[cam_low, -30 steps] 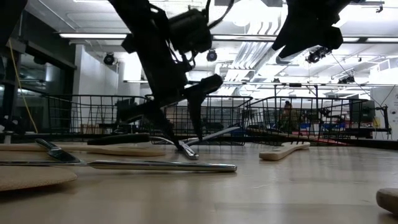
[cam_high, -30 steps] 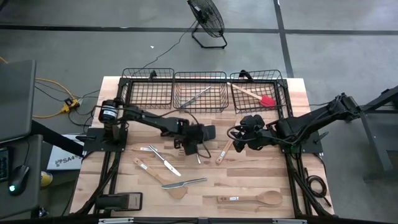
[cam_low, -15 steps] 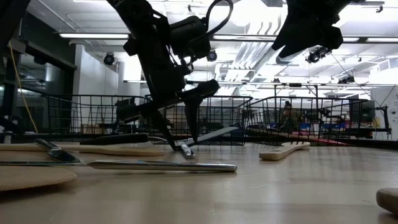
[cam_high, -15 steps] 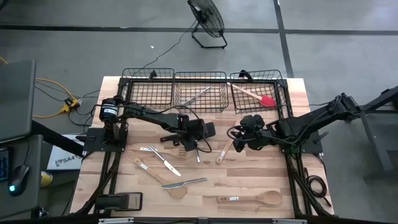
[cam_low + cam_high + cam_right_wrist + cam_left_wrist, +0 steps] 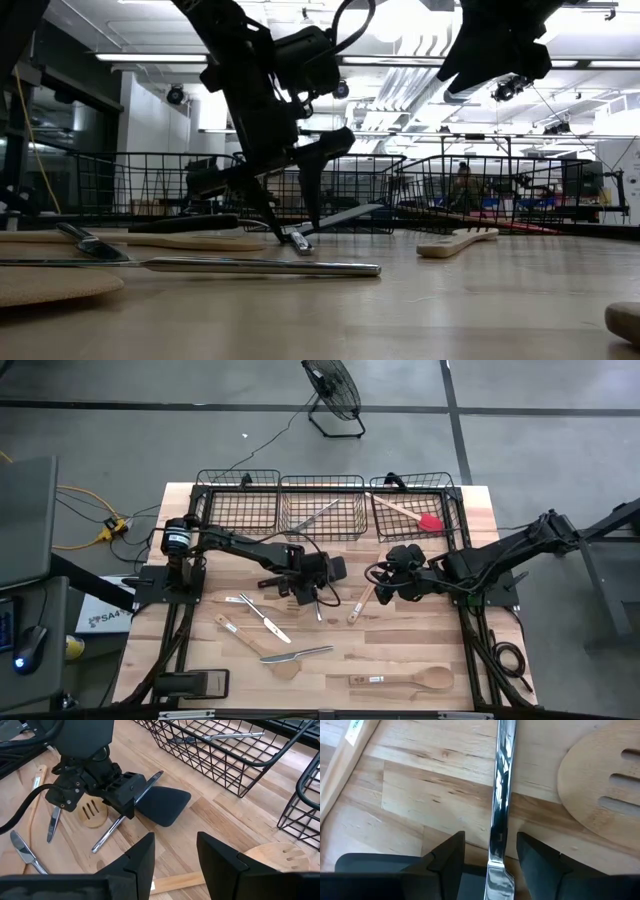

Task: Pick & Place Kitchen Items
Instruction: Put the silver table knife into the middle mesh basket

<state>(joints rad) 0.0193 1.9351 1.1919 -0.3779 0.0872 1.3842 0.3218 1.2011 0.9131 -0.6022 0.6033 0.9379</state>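
1. Pincer of the left arm stands low at the centre of the high view, fingers spread and straddling a silver knife that lies across a black turner — metal runs straight down the gap between both fingers in the left wrist view, apparently touched by neither.
2. Long axis of that knife lines up with the pincer's own reach, so the coming squeeze, by my reading, would cross its narrow width; the left arm is plainly the nearer one.
3. Just beside the knife lies a slotted wooden spatula, and a wooden handle runs along its other side, both close enough to be nudged.
4. Right pincer hovers right of centre in the high view, fingers apart and empty, above another wooden spatula.
5. Three black wire baskets sit along the top edge of the tabletop: the left basket looks bare, the middle basket holds a metal utensil, the right basket holds a red-headed spatula.
6. Lower in the high view, more knives and a wooden spoon wait loose — the sorting looks well short of finished.
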